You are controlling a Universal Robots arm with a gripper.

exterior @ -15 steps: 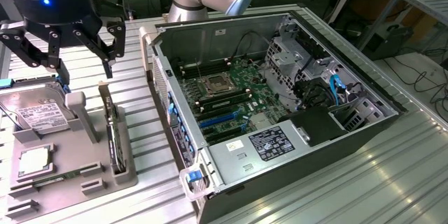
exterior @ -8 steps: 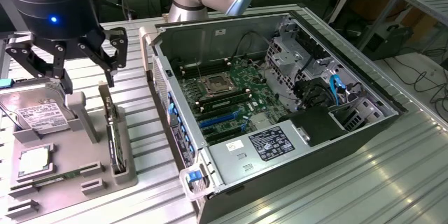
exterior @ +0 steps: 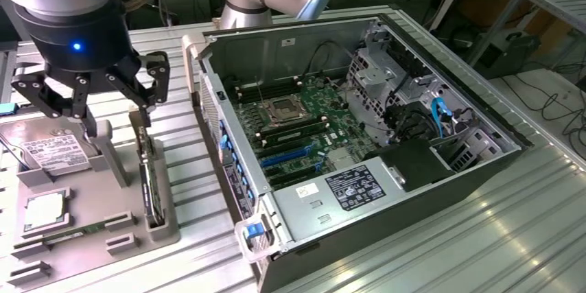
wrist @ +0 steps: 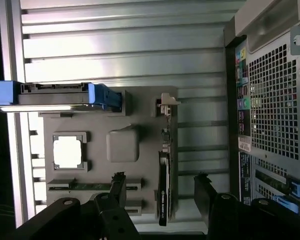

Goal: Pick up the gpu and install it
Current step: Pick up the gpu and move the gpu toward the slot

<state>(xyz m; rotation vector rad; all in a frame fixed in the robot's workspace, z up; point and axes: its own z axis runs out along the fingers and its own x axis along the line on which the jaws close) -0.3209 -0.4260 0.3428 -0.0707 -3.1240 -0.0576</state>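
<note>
Black, with a blue light on its body, the end effector hung released, its two fingers spread wide and holding nothing. In the wrist view one finger stood to each side of the gpu, with clear space between each pad and the card.

The gpu stood on its long edge in a slot of a grey holder tray, along the tray's edge nearest the computer case. Its thin dark edge faced up toward the end effector, and its pale metal bracket was at one end of the slot.

A square grey block rose from the middle of the tray beside the gpu. Toward the tray's edge away from the case, a processor chip lay flat in its own recess. A narrow green memory stick lay in a slot just beside it. A silver hard drive with a white label stood on edge at the tray's end on the bracket side, in blue brackets.

The tray rested on a ribbed metal table. Just beside the tray, the open computer case lay on its side on the table. The green motherboard and the labelled power supply showed inside it.
</note>
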